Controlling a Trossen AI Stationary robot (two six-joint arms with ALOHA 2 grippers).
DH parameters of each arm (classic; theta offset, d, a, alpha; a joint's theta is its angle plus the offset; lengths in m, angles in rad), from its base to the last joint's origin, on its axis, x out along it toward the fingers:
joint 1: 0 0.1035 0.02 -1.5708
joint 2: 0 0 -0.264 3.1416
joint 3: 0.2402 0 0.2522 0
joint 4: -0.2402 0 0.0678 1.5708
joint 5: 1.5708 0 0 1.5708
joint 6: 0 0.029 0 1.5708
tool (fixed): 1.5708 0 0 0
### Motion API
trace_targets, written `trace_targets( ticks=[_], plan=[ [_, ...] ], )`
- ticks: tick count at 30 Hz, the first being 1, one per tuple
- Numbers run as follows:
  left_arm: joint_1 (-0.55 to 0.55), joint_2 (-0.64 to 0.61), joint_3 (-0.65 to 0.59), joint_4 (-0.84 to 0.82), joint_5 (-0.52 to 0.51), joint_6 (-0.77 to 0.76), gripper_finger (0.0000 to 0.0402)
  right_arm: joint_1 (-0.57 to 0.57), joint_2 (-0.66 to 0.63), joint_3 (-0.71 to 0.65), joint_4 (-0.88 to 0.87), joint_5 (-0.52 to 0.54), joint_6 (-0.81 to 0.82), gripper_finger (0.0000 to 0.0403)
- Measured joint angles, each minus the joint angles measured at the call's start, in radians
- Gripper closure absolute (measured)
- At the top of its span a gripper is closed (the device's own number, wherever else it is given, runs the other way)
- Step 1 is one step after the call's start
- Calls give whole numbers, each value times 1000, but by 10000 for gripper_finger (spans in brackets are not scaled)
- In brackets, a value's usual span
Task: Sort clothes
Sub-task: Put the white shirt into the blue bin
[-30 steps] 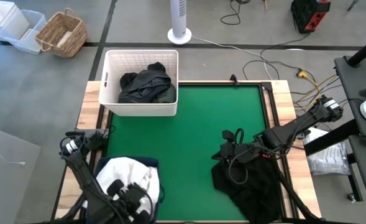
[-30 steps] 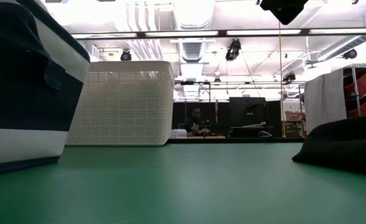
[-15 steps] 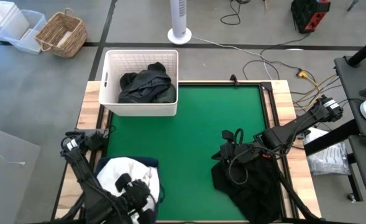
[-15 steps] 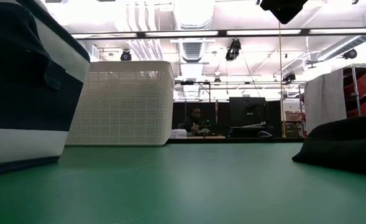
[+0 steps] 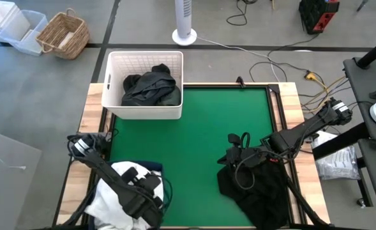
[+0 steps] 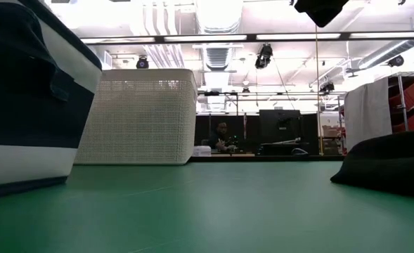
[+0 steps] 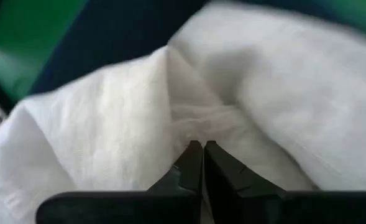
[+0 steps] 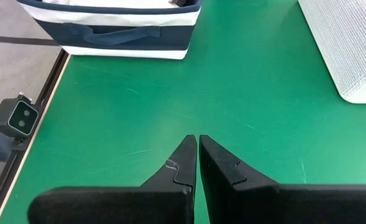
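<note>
- Your left gripper (image 7: 198, 148) is down in the navy blue fabric bin (image 5: 157, 167) at the near left corner of the green worktop (image 5: 207, 121), jaws clenched together against a crumpled white garment (image 7: 108, 118).
- Your right gripper (image 8: 197, 143) hovers over bare green mat, jaws clenched with nothing between them.
- A heap of black clothes (image 5: 255, 185) lies at the near right, under that arm.
- More black and dark green clothes (image 5: 150, 86) fill the white plastic lattice basket (image 5: 144, 110) at the far left.

Grey floor holds a wicker basket (image 5: 64, 34) and white fan (image 5: 184, 25).
</note>
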Motion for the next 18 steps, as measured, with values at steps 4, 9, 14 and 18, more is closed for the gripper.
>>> trace_targets(
  ticks=[4, 9, 14, 18],
  plan=[
    [-1, -1, -72, 17, 34, -27, 401, 0, 0, -2, 0, 0, 2, 392],
    [-2, -2, -128, 77, 33, -32, 401, 0, 0, -6, 4, 4, 3, 392],
    [-3, -2, -87, 45, 35, -33, 401, 0, 0, -7, 7, 4, 12, 392],
    [-6, -2, 5, -3, 15, -26, 401, 0, 0, -7, 12, 4, 12, 392]
  ],
)
